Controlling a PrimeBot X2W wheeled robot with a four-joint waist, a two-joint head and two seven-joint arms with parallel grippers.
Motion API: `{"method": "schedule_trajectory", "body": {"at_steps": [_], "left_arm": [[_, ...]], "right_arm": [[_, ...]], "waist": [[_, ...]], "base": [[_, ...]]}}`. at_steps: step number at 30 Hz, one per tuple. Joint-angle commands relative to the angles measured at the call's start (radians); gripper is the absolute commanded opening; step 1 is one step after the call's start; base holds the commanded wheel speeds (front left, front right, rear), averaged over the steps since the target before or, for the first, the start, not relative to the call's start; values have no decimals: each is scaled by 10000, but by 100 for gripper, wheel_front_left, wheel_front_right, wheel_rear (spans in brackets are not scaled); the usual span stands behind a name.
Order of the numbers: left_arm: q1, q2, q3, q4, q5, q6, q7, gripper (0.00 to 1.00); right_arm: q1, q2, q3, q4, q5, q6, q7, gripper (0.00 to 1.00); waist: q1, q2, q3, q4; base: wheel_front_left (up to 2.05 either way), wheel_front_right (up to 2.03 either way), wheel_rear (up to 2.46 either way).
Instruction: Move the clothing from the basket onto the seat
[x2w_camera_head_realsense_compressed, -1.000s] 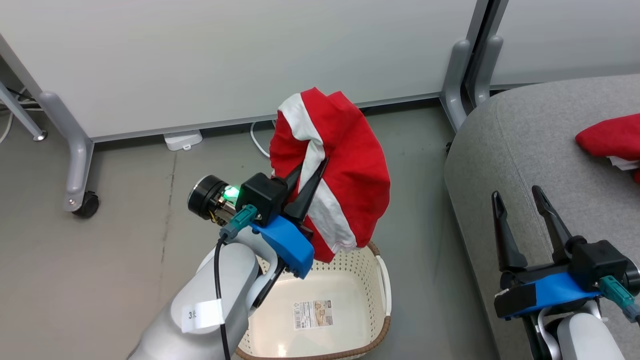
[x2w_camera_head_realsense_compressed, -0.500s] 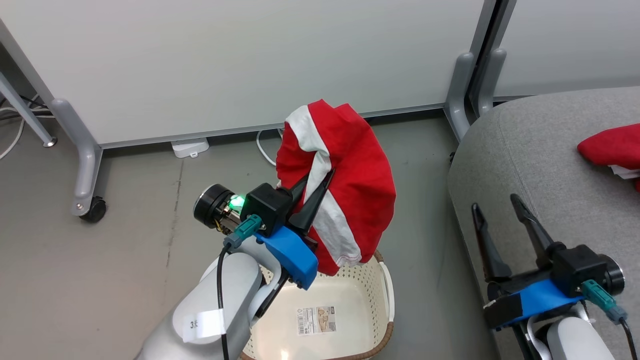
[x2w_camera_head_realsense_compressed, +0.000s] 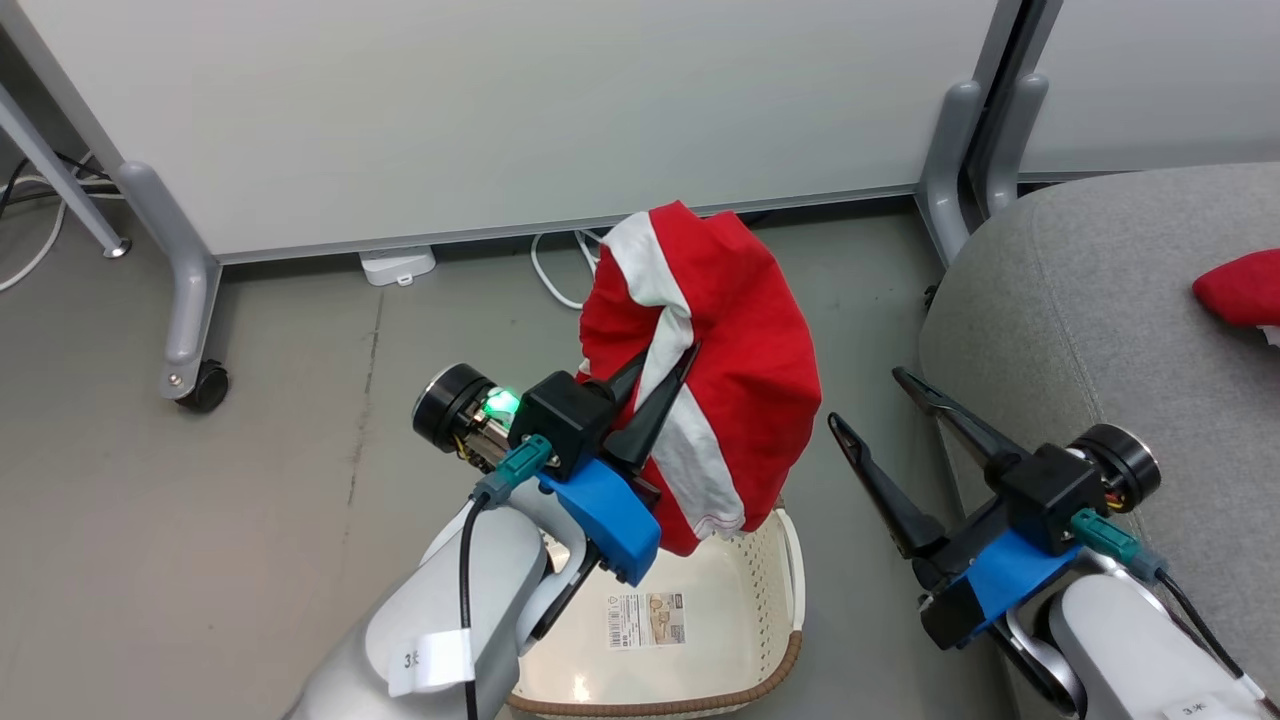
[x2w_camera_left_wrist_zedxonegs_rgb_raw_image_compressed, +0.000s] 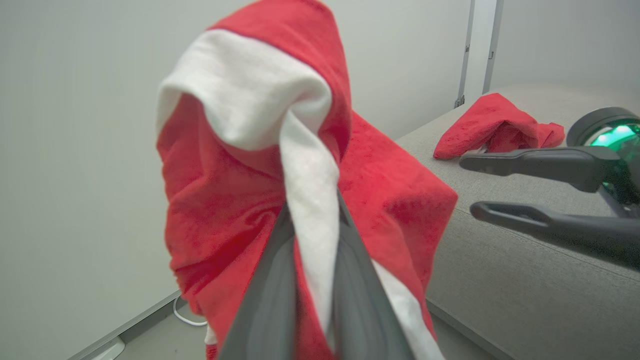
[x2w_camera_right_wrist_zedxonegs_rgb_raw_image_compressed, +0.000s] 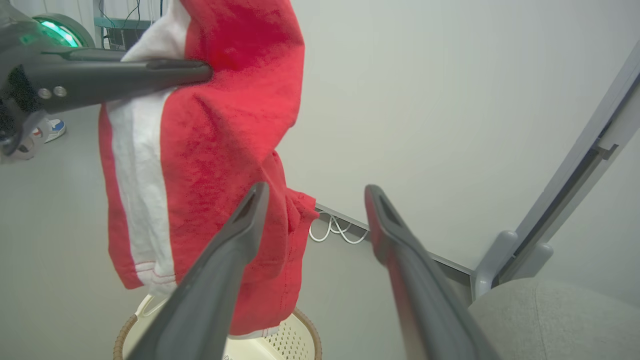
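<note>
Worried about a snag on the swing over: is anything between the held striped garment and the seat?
Yes: the open right gripper hangs in the gap between the striped garment, held by the left gripper, and the seat. Nothing else visible intervenes.

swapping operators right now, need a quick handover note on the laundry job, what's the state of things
Left gripper: shut on the striped garment, which hangs above the basket.
Right gripper: open, holding nothing, between the hanging garment and the sofa seat.
Plain red garment: lying on the seat.
Basket: on the floor; the visible part of its inside holds just a label sticker.
Done: one garment is on the seat, the second is lifted out.
Left: pass the striped garment to the right gripper, then carry it across to the seat and release it.
</note>
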Motion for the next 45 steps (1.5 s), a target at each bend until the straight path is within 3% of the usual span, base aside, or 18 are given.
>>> {"method": "schedule_trajectory", "body": {"at_steps": [1,14,26,27,28,29,45], "left_arm": [[-213,-40,-78,-64,35,-12,-35,0],[-582,-361,-679,2,105,-126,-132,0],[-785,-510,-1266,41,37,-197,-178,0],[-788,-519,-1302,53,22,-202,-178,0],[-799,-528,-1330,66,21,-205,-184,0],[-811,-533,-1356,77,20,-209,-189,0],[-886,-512,-1430,238,-63,-226,-217,0]], "right_arm": [[-379,-273,544,114,312,1,-6,100],[-2547,-1554,3812,1009,2189,1,-6,100],[-4086,-2108,6372,1013,4241,1,-7,100],[-4154,-2135,6472,1001,4358,1,-7,80],[-4225,-2145,6565,967,4465,1,-7,15],[-4276,-2158,6610,944,4550,1,-6,0],[-4436,-2198,6902,815,4912,1,-6,0]], "waist": [[-1,-1,69,96],[-1,-1,454,549],[-1,-1,573,787],[-1,-1,570,794],[-1,-1,571,801],[-1,-1,572,806],[-1,-1,533,742]], "base": [[0,0,0],[0,0,0],[0,0,0],[0,0,0],[0,0,0],[0,0,0],[0,0,0]]}}
